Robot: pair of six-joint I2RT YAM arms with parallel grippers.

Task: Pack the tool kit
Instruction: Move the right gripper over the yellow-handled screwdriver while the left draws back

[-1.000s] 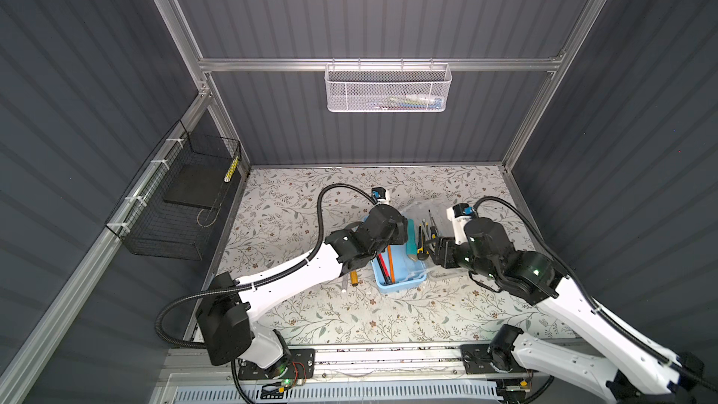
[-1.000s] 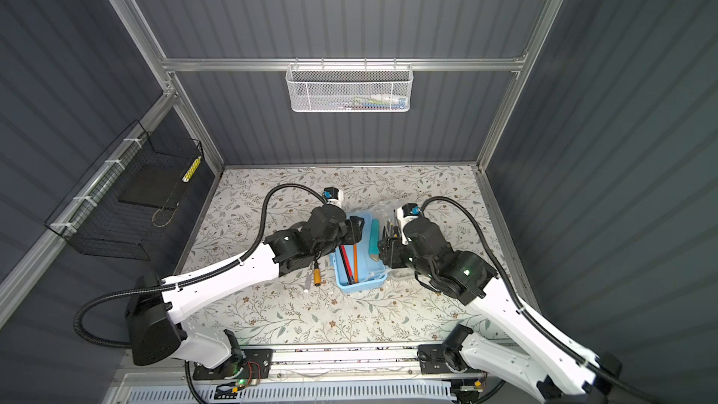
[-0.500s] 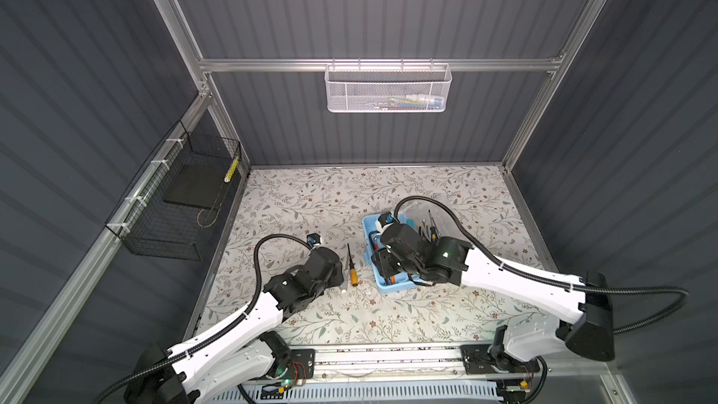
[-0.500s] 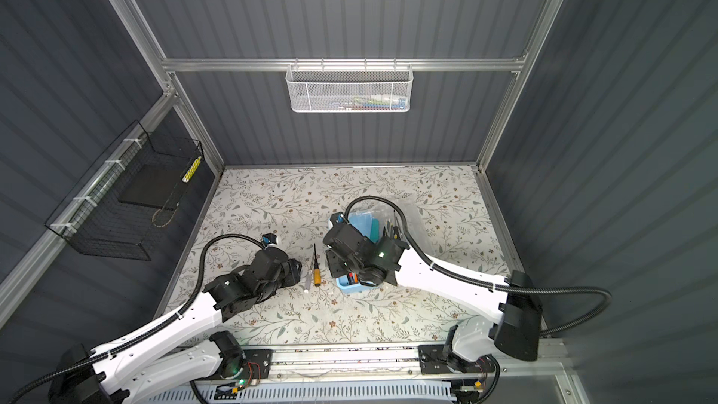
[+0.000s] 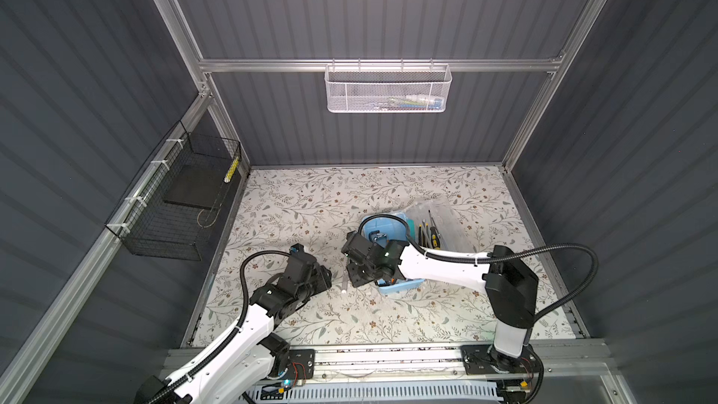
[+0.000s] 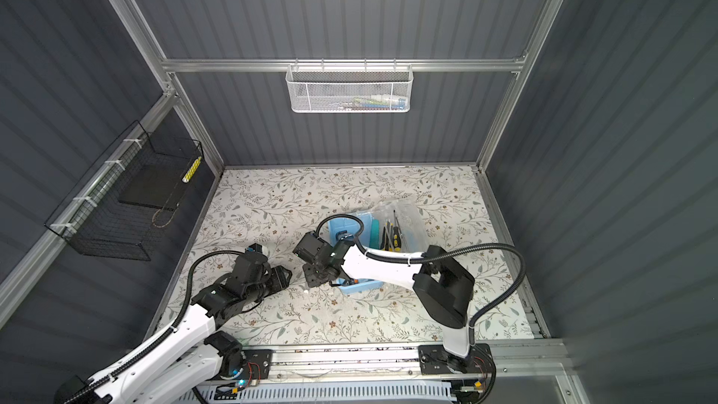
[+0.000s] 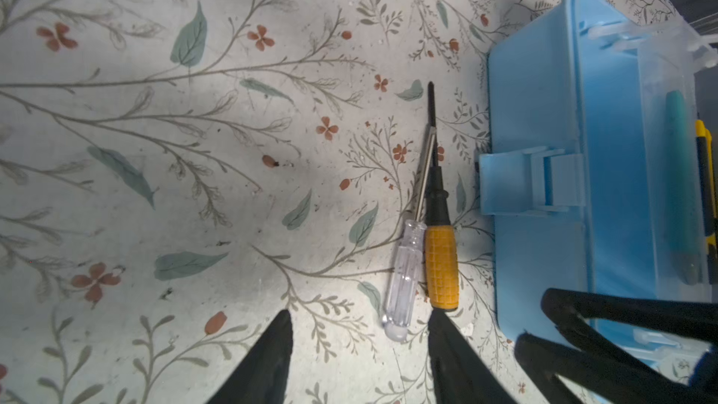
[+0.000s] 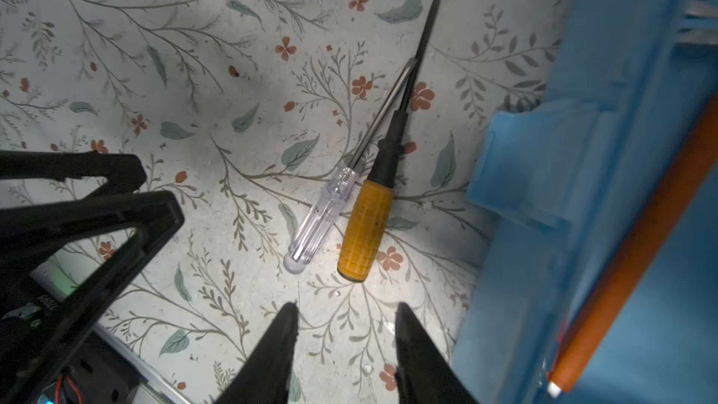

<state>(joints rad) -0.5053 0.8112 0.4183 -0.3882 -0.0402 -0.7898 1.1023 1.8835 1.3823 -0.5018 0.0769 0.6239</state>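
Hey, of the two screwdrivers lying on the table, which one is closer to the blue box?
The screwdriver with the yellow handle and black shaft. It lies just beside the blue box; the clear-handled screwdriver lies on its far side.

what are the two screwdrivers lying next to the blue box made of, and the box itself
The clear-handled screwdriver: the handle is see-through and glossy, so probably hard plastic; the shaft is bright, likely steel. The yellow-handled screwdriver: a matte, grid-textured grip, rubber or plastic, with a dark shaft. The blue box: smooth opaque moulded plastic, going by its latch tab.
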